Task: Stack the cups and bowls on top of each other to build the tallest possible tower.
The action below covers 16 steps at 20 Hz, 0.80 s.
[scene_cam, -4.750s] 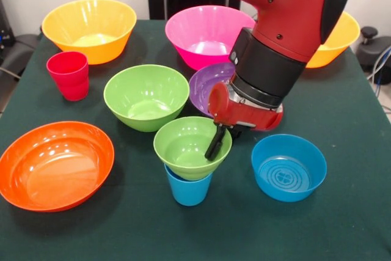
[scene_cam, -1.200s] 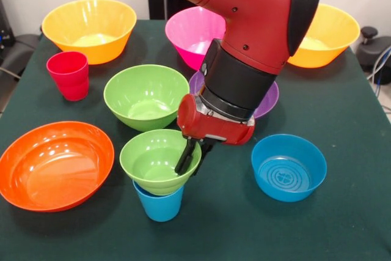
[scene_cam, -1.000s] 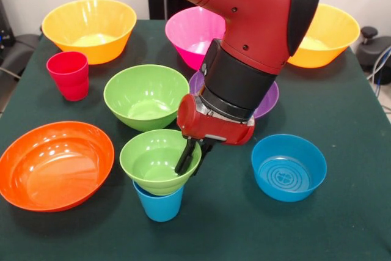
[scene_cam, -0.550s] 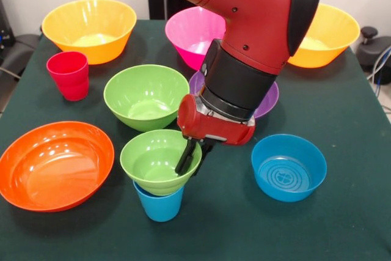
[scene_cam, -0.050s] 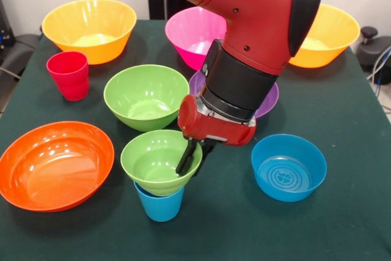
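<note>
A small green bowl [scene_cam, -0.050s: 153, 160] sits on top of the sky blue cup [scene_cam, -0.050s: 160, 205] near the table's front, forming a two-piece tower. My gripper [scene_cam, -0.050s: 192, 158] is shut on the right side of this bowl's rim, one black finger inside and the other outside. The red cup [scene_cam, -0.050s: 68, 74] stands alone at the left. A lime green bowl [scene_cam, -0.050s: 145, 96] is just behind the tower. The wide orange bowl [scene_cam, -0.050s: 55, 163] lies to its left and the blue bowl [scene_cam, -0.050s: 287, 166] to its right.
A purple bowl [scene_cam, -0.050s: 269, 102] is mostly hidden behind the arm. At the back stand a pink bowl [scene_cam, -0.050s: 195, 32] and two yellow-orange bowls [scene_cam, -0.050s: 88, 29] [scene_cam, -0.050s: 330, 35]. Everything rests on a dark green cloth [scene_cam, -0.050s: 342, 224].
Since the oldest frame the gripper has shifted left and nearer, taking the small green bowl and the blue cup under it along. Over the last second almost nothing has moved.
</note>
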Available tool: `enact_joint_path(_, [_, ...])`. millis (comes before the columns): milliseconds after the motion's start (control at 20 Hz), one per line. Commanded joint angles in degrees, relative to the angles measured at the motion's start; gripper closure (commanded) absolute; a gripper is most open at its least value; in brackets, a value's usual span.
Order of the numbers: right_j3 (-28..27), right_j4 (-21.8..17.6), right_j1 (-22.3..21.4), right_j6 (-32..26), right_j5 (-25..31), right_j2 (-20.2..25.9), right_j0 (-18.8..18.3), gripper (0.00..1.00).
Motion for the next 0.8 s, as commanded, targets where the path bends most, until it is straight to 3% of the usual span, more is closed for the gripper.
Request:
enact_joint_path(50, [-1.7, -4.2, 1.8, -7.4, 6.8, 7.9, -1.8, 1.0])
enact_joint_path(450, [-2.1, -4.6, 2.3, -6.9, 6.3, 7.1, -1.8, 1.0])
enact_joint_path(500, [-2.0, -4.6, 2.3, -6.9, 6.3, 7.2, -1.8, 0.0])
enact_joint_path(800, [-2.1, -5.0, 2.5, -6.4, 5.6, 6.5, -1.7, 0.0])
